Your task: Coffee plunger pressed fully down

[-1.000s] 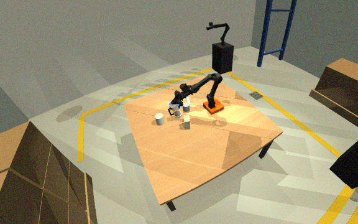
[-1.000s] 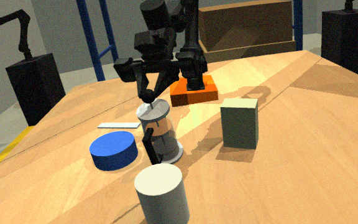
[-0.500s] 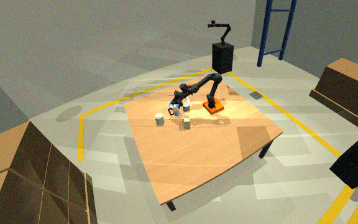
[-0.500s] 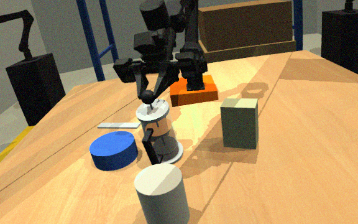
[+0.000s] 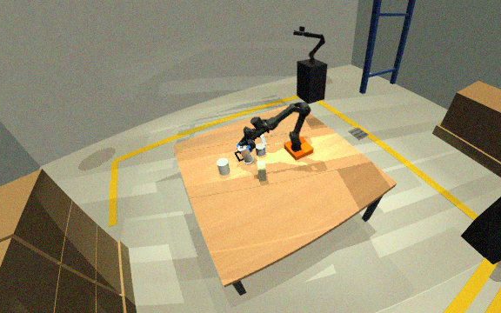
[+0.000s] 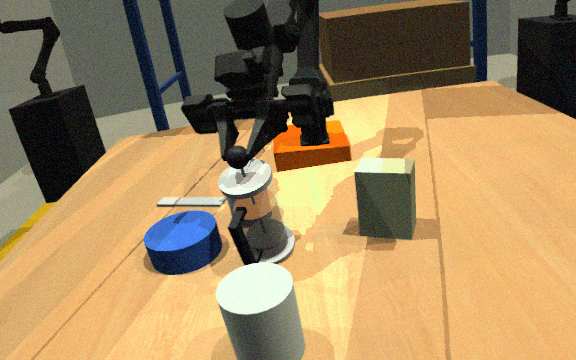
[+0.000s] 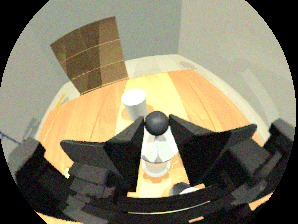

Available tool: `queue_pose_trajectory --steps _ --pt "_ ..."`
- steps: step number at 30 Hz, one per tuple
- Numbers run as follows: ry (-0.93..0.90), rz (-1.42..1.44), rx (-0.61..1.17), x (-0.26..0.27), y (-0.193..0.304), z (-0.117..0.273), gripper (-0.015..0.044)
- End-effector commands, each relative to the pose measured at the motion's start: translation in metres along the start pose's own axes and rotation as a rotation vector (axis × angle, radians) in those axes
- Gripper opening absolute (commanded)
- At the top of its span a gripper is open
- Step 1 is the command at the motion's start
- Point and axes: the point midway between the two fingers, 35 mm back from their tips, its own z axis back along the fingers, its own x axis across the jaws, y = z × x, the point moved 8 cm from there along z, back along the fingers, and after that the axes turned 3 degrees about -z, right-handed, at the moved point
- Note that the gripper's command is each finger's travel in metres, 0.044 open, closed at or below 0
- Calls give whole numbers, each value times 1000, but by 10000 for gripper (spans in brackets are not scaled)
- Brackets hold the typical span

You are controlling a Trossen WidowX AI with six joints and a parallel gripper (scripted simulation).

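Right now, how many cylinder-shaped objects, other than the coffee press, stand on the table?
3. A pale grey cylinder stands upright nearest the exterior camera, in front of the coffee press. A low blue cylinder sits beside the press, on its handle side. A small dark-and-white one stands behind the press, hidden from the exterior camera.

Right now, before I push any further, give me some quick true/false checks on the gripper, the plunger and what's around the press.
1. The gripper is closed on the plunger knob. True.
2. The coffee press is lying on its side. False: it stands upright on the table.
3. The knob sits flush on the lid. False: a short length of rod shows between them in the exterior view.
4. A blue disc lies beside the press, on the handle side. True.
5. The green block touches the press. False: bare table separates them.
6. A pale cylinder stands nearer the exterior camera than the press. True.
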Motion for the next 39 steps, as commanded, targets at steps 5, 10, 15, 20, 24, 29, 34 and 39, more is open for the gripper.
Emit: queue_pose_trajectory --steps 5,10,15,20,24,29,34,39 --pt "0 0 1 0 0 -1 123" --pt "0 0 1 0 0 -1 123" --pt "0 0 1 0 0 -1 176" --pt "0 0 1 0 0 -1 307" --pt "0 0 1 0 0 -1 412" --pt "3 2 3 0 -1 1 440" --pt "4 4 10 -1 -23 30 440" --pt "2 -7 20 1 -46 79 440"
